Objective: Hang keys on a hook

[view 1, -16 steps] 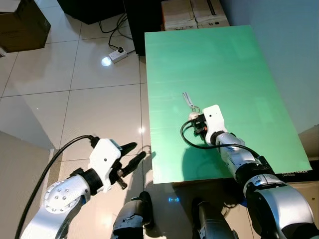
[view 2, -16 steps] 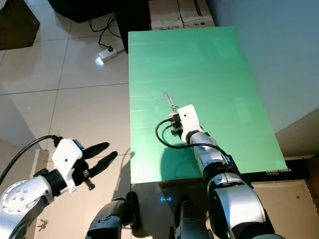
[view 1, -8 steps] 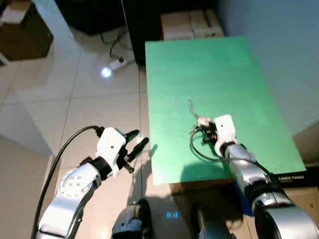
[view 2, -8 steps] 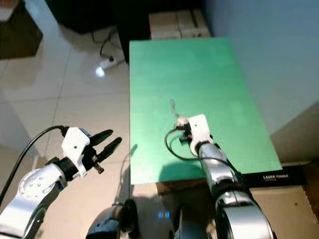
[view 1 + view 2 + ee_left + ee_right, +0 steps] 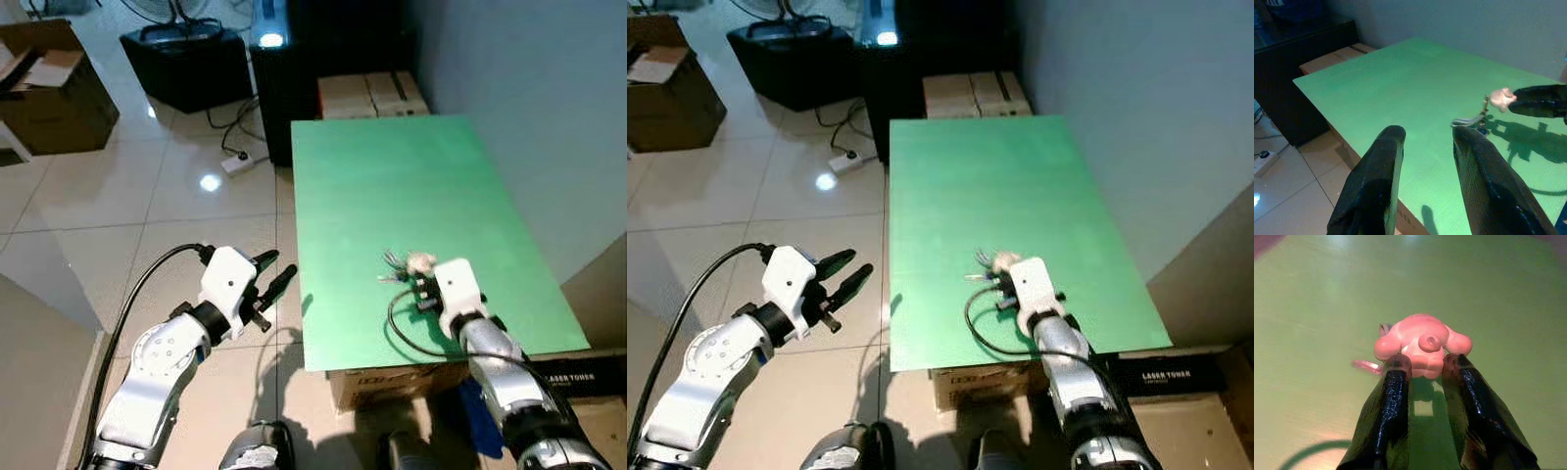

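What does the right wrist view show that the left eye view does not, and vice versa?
Right wrist view alone: a close look at the pink rounded keychain charm pinched between the right gripper's two black fingers. Left eye view alone: the left gripper open beside the table over the tiled floor, the cardboard boxes and a white power strip. Both: the green tabletop, the charm and the right gripper.

Green table (image 5: 392,186), stacked boxes (image 5: 370,95) behind it, power strip (image 5: 239,162) on tiled floor (image 5: 118,215)
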`<state>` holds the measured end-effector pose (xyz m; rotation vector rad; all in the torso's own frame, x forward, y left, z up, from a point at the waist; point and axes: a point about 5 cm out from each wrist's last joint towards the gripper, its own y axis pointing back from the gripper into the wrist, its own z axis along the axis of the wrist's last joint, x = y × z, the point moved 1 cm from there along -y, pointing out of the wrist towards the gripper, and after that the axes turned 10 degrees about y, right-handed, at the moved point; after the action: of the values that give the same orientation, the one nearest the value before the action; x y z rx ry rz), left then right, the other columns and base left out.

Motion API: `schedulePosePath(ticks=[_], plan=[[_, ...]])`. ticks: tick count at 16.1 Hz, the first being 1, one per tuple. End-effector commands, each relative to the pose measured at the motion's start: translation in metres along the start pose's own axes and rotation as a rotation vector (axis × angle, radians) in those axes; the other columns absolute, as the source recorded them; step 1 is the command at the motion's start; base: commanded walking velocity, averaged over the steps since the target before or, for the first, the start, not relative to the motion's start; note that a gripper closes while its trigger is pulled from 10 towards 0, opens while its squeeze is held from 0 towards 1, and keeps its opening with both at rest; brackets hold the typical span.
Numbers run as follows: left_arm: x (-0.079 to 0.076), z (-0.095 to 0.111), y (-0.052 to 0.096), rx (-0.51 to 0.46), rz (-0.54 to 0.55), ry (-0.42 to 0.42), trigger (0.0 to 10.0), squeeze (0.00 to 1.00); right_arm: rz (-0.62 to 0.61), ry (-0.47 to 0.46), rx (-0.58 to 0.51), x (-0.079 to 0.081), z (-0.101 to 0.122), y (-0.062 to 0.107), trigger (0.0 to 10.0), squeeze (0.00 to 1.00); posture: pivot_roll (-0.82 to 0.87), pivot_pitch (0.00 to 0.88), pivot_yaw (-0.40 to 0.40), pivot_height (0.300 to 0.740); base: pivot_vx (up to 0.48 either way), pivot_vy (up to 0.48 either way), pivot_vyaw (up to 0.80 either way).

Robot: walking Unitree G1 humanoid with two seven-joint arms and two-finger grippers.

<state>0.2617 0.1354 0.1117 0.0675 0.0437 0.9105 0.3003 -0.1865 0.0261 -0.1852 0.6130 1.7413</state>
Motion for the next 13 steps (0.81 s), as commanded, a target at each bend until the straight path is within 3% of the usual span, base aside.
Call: schedulePosePath(ticks=[1, 2, 7, 8, 13], plan=[[-0.002, -0.003, 0.0, 0.01, -0.006, -0.01, 10.0, 0.0, -0.013, 0.028, 0.032, 0.0, -0.003, 0.003, 8.1, 0.0, -0.1, 0.093, 0.066, 0.74, 0.0, 0.0, 0.0], [-0.003, -0.004, 0.0, 0.01, -0.01, -0.01, 10.0, 0.0, -0.01, 0.037, 0.05, 0.002, -0.005, 0.004, 10.0, 0.0, -0.1, 0.099, 0.069, 0.74, 0.0, 0.0, 0.0], [-0.009, -0.008, 0.0, 0.02, -0.03, -0.016, 10.0, 0.0, -0.048, 0.083, 0.154, 0.004, -0.02, 0.017, 10.0, 0.0, -0.11, 0.102, 0.071, 0.74, 0.0, 0.0, 0.0], [-0.009, -0.008, 0.0, 0.02, -0.032, -0.019, 10.0, 0.0, -0.047, 0.089, 0.188, 0.006, -0.026, 0.021, 10.0, 1.0, -0.1, 0.101, 0.072, 0.74, 0.0, 0.0, 0.0], [-0.009, -0.009, 0.001, 0.027, -0.042, -0.027, 10.0, 0.0, -0.062, 0.081, 0.279, 0.01, -0.039, 0.031, 10.0, 1.0, -0.1, 0.105, 0.086, 0.74, 0.0, 0.0, 0.0]])
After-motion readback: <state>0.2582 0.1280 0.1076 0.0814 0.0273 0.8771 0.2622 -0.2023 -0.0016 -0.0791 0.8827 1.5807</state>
